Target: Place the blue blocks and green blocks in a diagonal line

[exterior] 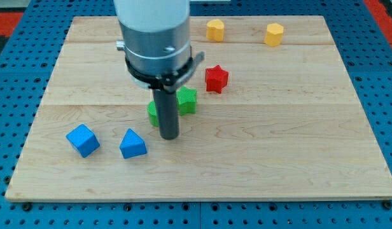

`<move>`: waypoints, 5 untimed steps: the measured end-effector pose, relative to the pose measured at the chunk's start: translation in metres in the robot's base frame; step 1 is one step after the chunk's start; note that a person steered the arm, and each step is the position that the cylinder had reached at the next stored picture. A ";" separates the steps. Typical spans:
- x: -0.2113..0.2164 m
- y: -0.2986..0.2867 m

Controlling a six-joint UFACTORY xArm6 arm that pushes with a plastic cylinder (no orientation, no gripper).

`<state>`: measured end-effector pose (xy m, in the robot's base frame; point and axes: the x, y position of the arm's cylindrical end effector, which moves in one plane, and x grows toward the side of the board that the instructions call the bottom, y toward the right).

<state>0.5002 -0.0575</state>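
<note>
A blue cube [82, 140] and a blue triangular block [132, 144] lie near the view's bottom left of the wooden board [279, 146]. A green block [153, 112] sits just left of the rod, partly hidden by it. A second green block, star-like [188, 100], sits just to the rod's upper right. My tip [168, 136] rests on the board just below and between the two green blocks, to the right of the blue triangular block. I cannot tell whether the rod touches the green blocks.
A red star-shaped block [216, 78] lies right of the arm's body. Two yellow blocks [215, 29] [274, 34] sit near the board's top edge. The arm's grey body [154, 38] hides the board's upper middle. Blue pegboard [11, 95] surrounds the board.
</note>
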 end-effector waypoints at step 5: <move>0.028 -0.031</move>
<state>0.5282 -0.0883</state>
